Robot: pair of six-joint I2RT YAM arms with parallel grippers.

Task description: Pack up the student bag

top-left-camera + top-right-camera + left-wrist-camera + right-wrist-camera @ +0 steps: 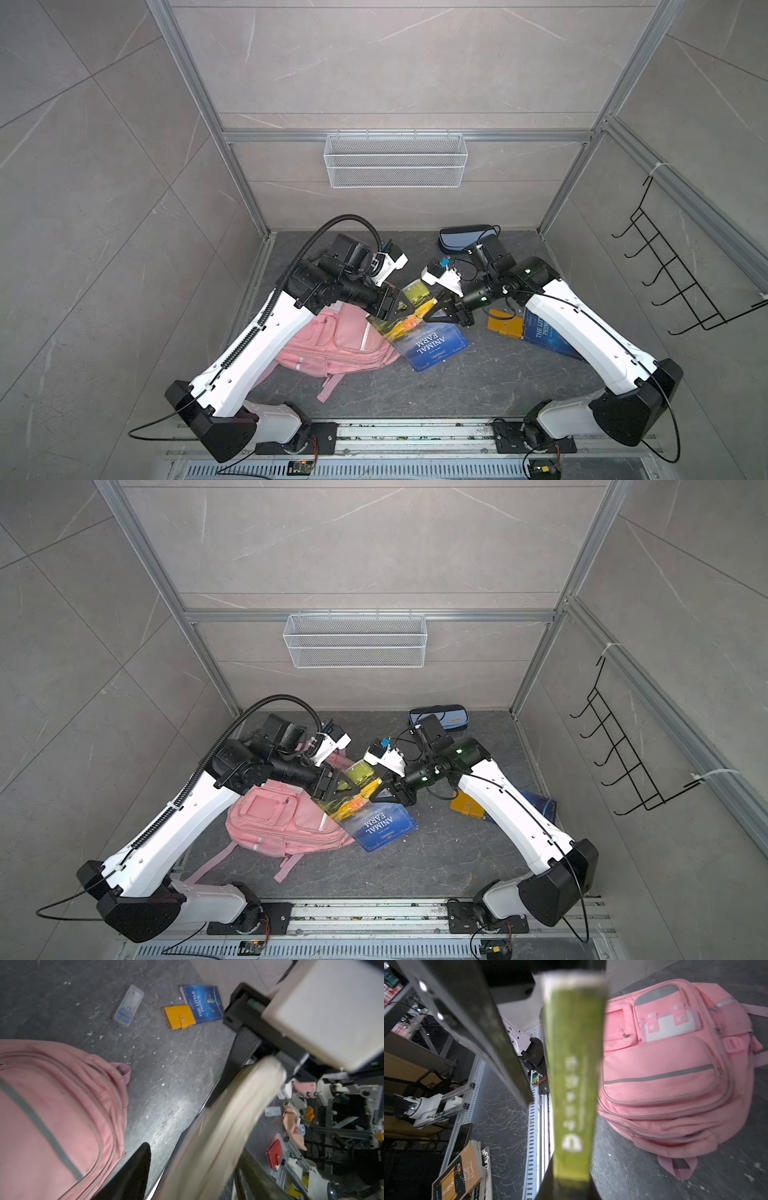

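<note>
Handover, I reckon: right gripper (434, 308) pinches Animal Farm book (432, 341) over desk (478, 386) centre, left gripper (409, 305) wide astride; nxt prob: unzip student bag (332, 345).

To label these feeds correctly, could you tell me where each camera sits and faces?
Top views: high above the arms' bases, looking down at the work surface; both whole arms show, left gripper and right gripper at the green book.
Left wrist: on the left arm, facing over the student bag toward the Little Prince book; black fingers show.
Right wrist: on the right arm, facing along the green book's spine toward the bag; a dark finger shows.
Shared: the student bag, in every view.
</note>
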